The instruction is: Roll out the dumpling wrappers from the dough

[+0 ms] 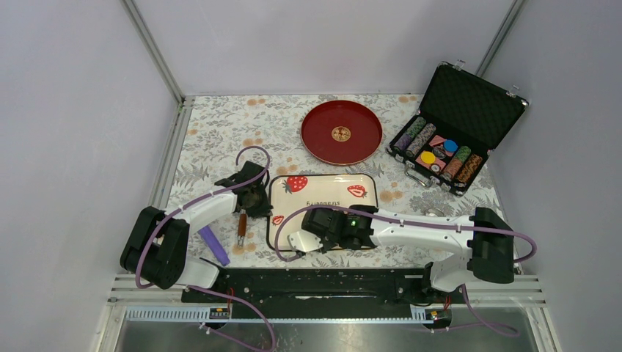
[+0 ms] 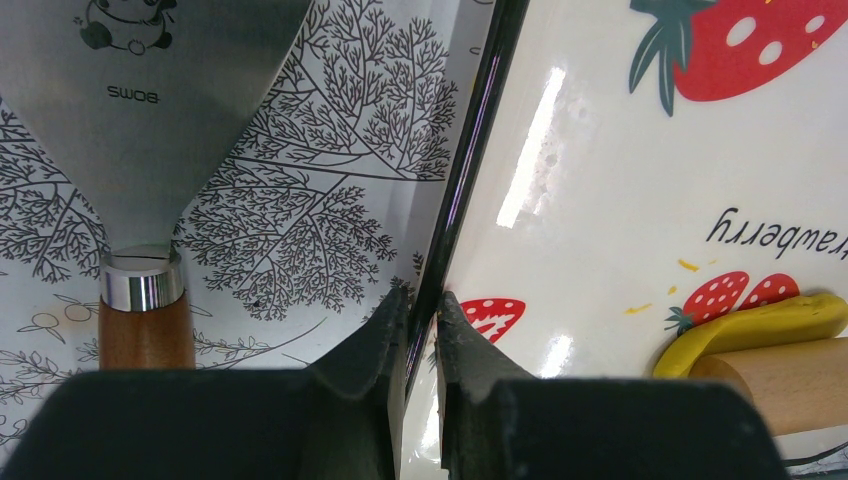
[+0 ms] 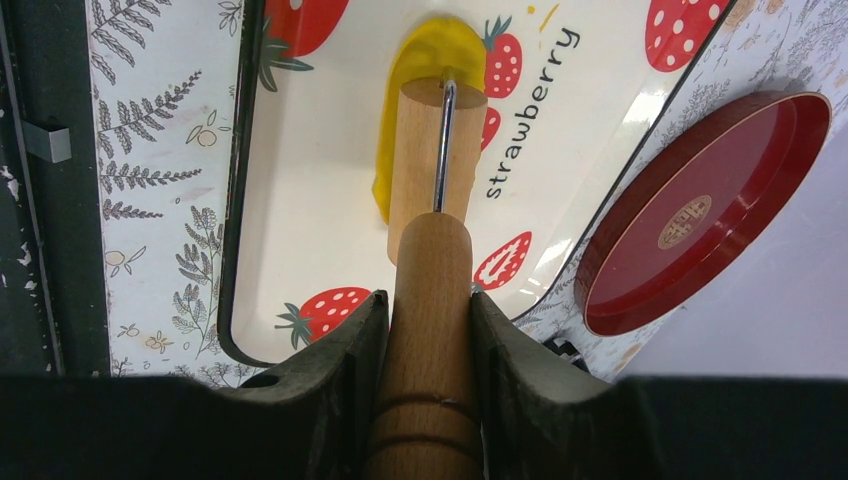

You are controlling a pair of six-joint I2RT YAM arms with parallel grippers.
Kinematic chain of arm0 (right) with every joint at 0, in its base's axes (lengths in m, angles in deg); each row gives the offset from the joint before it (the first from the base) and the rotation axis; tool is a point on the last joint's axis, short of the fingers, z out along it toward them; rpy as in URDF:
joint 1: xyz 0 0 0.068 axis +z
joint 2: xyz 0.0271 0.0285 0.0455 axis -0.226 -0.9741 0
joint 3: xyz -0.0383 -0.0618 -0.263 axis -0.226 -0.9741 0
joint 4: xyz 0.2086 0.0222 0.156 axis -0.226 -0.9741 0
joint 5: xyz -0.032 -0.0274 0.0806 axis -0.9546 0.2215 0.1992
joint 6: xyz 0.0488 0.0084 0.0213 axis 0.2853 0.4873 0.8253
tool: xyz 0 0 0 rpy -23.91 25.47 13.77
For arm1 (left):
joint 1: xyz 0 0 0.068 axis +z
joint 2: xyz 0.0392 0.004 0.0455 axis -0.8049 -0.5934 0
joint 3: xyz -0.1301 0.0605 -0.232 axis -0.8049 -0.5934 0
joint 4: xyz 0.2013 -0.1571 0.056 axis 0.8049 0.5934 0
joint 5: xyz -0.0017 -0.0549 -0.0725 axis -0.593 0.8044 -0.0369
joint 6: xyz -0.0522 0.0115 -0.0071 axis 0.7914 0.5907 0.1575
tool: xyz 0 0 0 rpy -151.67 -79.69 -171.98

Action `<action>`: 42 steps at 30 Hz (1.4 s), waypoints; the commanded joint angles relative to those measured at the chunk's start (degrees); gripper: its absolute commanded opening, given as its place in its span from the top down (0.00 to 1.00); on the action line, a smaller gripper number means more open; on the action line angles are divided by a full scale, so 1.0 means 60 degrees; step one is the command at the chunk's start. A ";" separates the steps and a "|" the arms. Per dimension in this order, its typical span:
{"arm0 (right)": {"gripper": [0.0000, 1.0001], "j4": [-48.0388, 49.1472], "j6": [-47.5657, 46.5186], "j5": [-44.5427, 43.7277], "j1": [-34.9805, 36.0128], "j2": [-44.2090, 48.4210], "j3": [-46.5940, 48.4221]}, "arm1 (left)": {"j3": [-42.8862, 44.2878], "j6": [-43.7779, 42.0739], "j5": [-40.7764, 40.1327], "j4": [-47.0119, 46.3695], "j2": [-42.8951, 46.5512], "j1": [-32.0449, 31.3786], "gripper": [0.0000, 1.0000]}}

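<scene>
The dough (image 3: 437, 45) is found partly under the wooden roller (image 3: 428, 160) on the strawberry tray (image 3: 310, 200), the roller's handle being clamped in the right pincer (image 3: 425, 305) (the left pincer (image 2: 418, 305) is closed on the tray's rim).

The tray (image 1: 323, 183) lies in the middle of the table (image 1: 213, 139). Behind it sits the round plate (image 1: 319, 128); behind and right of it, the chip case (image 1: 469, 99). Just left of the tray lies the scraper (image 1: 241, 222), with a small bar (image 1: 214, 245) farther left. On the tray's front half the dough (image 3: 440, 45) lies under the rolling pin (image 3: 415, 170). The left gripper (image 2: 421, 305) pinches the tray's left rim; the right gripper (image 3: 428, 310), at its front, grips the pin's handle.
</scene>
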 commanded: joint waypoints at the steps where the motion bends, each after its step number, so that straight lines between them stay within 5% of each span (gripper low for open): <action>1: 1.00 -0.1521 0.0650 0.3557 -0.0165 -0.1085 -0.0968 | -0.0204 -0.0232 -0.1519 0.0974 -0.0378 0.0098 1.00; 42: 1.00 -0.0833 0.0438 0.4183 -0.1394 -0.1691 -0.1039 | -0.0217 -0.0203 -0.1540 0.0989 -0.0369 0.0083 1.00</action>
